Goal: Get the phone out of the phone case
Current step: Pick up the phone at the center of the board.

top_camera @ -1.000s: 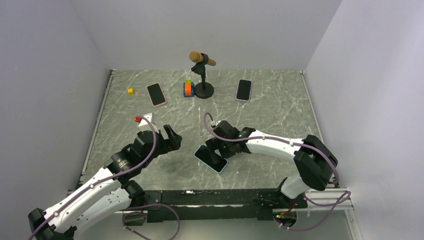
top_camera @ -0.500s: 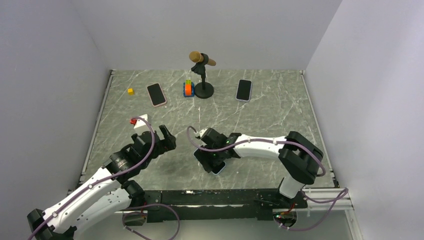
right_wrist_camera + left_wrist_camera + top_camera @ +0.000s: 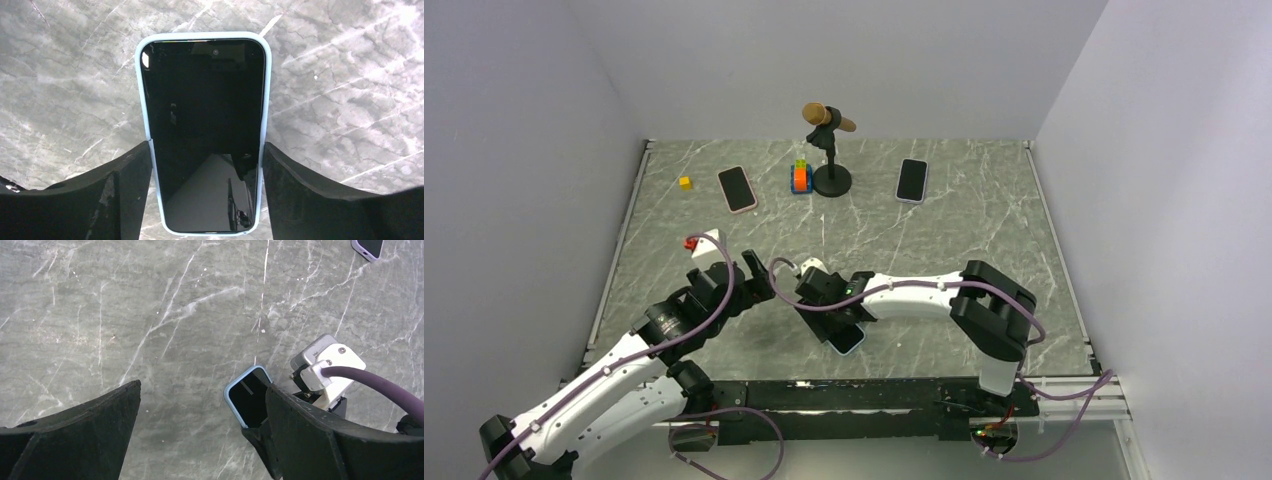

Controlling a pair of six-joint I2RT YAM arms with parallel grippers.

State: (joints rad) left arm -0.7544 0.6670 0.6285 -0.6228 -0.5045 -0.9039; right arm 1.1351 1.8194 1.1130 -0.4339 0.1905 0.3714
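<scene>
Phone (image 3: 205, 100) lies face up on the marble table (image 3: 325, 75), fully seated in its light-blue case (image 3: 200, 35); nothing is extracted yet. Right gripper (image 3: 206, 150) appears clamped across the case's long edges, while left gripper (image 3: 202, 390) hangs spread nearby, holding nothing.

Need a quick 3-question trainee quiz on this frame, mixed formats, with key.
1. The case on the phone clamped in the right gripper is: A pink, B light blue, C black.
2. True or false: the left gripper is open and holds nothing.
3. Fill in: ___ more phones lie either side of the microphone stand.
Key: 1 B. 2 True. 3 Two: the far-left phone and the far-right phone.
</scene>
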